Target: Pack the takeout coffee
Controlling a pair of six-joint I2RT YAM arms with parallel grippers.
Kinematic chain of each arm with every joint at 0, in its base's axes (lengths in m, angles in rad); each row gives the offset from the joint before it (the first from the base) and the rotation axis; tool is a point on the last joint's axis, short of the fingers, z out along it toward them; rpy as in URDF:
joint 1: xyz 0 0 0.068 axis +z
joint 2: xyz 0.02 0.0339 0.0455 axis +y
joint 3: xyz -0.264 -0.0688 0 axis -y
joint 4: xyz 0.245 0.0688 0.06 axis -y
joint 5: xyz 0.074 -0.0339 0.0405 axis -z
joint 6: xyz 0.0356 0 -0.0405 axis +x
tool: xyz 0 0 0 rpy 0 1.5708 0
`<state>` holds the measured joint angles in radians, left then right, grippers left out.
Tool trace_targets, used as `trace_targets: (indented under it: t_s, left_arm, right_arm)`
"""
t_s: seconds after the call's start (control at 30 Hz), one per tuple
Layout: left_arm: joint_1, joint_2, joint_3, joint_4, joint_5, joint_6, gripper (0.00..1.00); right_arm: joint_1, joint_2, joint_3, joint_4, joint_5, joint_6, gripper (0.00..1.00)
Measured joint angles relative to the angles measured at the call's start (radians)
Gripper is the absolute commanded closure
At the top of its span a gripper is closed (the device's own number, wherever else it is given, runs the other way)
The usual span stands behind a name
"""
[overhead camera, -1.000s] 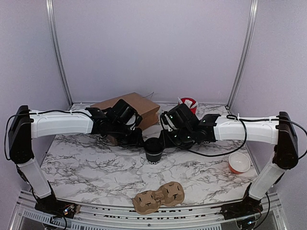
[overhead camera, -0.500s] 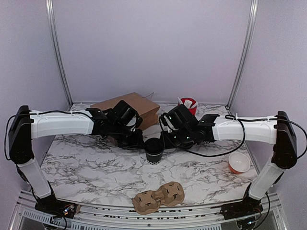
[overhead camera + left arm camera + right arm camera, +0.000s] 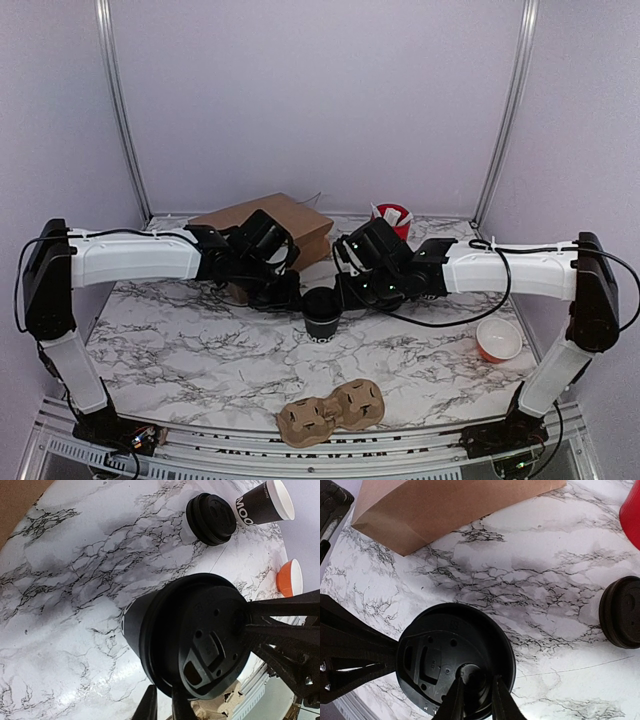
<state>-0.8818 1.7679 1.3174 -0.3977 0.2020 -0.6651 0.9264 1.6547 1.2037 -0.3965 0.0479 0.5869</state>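
Note:
The takeout coffee [image 3: 321, 314] is a black paper cup with a black lid [image 3: 200, 635] on it, standing mid-table between both arms. My left gripper [image 3: 164, 692] reaches it from the left [image 3: 290, 297], its fingers pinched narrowly on the lid's near rim. My right gripper [image 3: 476, 682] comes in from the right [image 3: 346, 294]. Its two fingers stand close together over the lid [image 3: 450, 655], clamping the raised rim at the edge nearest the camera. Low on the cup's side is white lettering.
A brown paper bag [image 3: 268, 222] lies behind the left gripper, a red tub [image 3: 394, 217] behind the right. A spare black lid [image 3: 212, 512] and a twin open cup [image 3: 264, 501] sit beyond. An orange bowl [image 3: 498, 340] stands at the right and a cardboard cup carrier [image 3: 332, 410] at the front edge.
Both arms stay at the cup. The cup and grippers have hardly moved.

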Motion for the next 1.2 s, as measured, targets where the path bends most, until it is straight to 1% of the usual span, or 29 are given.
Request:
trace_targets:
  t_s: [0.23,0.57,0.8,1.2]
  left_arm:
    - [-0.016,0.029,0.056,-0.063,-0.042,0.028,0.91]
    - [-0.035,0.057,0.105,-0.121,-0.089,0.055,0.93]
    - [-0.056,0.064,0.102,-0.119,-0.137,0.050,0.95]
    - [-0.075,0.058,0.069,-0.076,-0.175,0.043,0.95]
  right_arm:
    - [0.000,0.000,-0.010,0.013,0.008,0.011,0.83]
    - [0.000,-0.026,-0.080,0.105,0.008,0.042,0.83]
    - [0.000,-0.033,-0.098,0.131,0.008,0.050,0.83]
    - [0.000,-0.034,-0.105,0.144,0.025,0.058,0.83]
